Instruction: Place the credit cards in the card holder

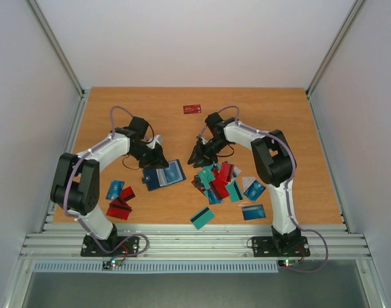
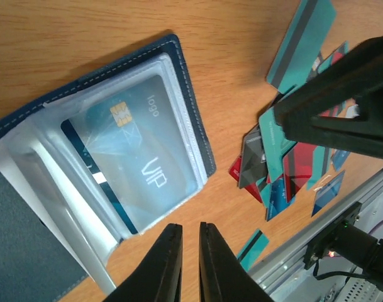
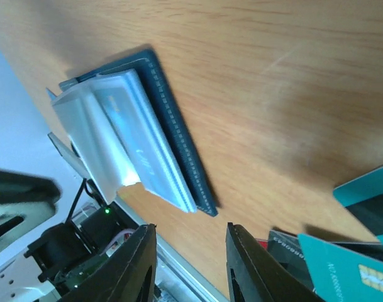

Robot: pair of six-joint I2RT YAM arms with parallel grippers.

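The card holder (image 1: 164, 174) lies open on the wooden table, its clear sleeves up. A blue card marked VIP (image 2: 141, 151) sits inside the top sleeve of the card holder (image 2: 185, 82). My left gripper (image 1: 156, 156) hovers just above the holder's far edge; its jaws (image 2: 190, 228) stand almost together with nothing between them. Between the holder and a heap of teal, red and blue credit cards (image 1: 217, 181) hangs my right gripper (image 1: 197, 158), open and empty (image 3: 191, 229). The holder (image 3: 178, 151) shows at a slant in the right wrist view.
More cards lie apart: red and blue ones (image 1: 120, 199) by the left arm, a teal one (image 1: 202, 218) and a blue one (image 1: 253, 212) near the front, a red one (image 1: 192, 109) at the back. A metal rail (image 1: 195, 242) runs along the near edge.
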